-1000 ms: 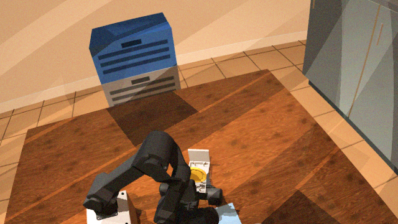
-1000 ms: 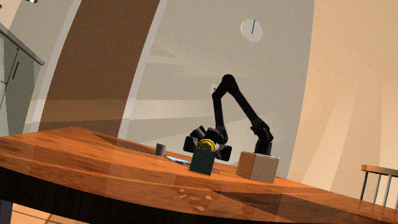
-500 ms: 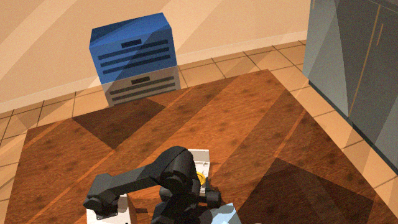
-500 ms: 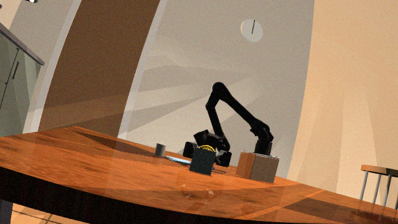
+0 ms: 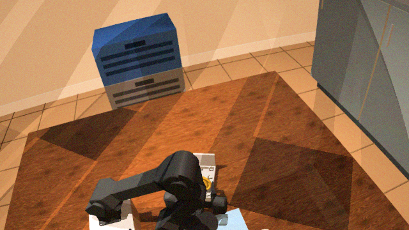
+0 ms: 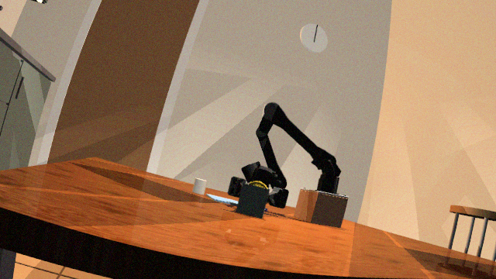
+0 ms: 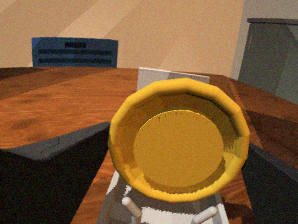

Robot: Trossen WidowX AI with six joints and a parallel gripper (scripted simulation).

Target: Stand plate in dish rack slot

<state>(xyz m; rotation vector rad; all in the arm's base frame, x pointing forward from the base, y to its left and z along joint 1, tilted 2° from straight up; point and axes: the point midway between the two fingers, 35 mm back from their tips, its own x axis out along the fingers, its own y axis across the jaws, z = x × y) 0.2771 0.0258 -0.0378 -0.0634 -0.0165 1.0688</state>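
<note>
The yellow plate is steeply upright, its face toward the wrist camera. My gripper is shut on the plate, one dark finger at each side of its rim. The dish rack is a narrow pale rack with end panels, directly beneath the plate. Two pale rails show just below the plate in the wrist view. In the exterior view only the plate's top rim shows above the rack's dark end panel. Whether its lower edge is in a slot is hidden.
A light blue sheet lies beside the rack and the gripper. A white cup stands beyond the sheet. The arm's box-shaped base stands on the table on the rack's other side.
</note>
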